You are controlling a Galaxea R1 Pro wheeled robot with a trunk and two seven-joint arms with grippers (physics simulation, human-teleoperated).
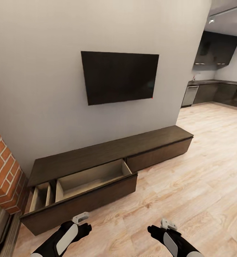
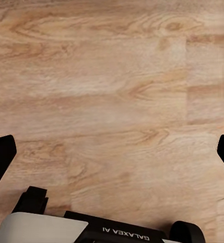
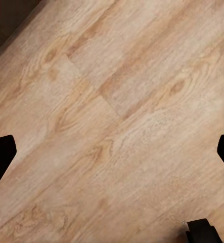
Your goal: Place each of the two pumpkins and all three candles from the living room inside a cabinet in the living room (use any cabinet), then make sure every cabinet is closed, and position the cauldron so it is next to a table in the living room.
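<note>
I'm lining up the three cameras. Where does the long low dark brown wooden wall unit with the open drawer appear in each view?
Head view: the long low dark brown wooden wall unit runs along the wall below the black wall-mounted screen, its drawer pulled open.
Left wrist view: not in it.
Right wrist view: a dark strip in one corner may be it; too little to tell.
Shared landmark: the pale wood plank floor.

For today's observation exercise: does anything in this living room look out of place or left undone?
Yes. The long low cabinet under the wall television has its left drawer pulled wide open, pale inside showing and apparently empty, while the right front is shut. Nothing looks spilled or damaged.
</note>
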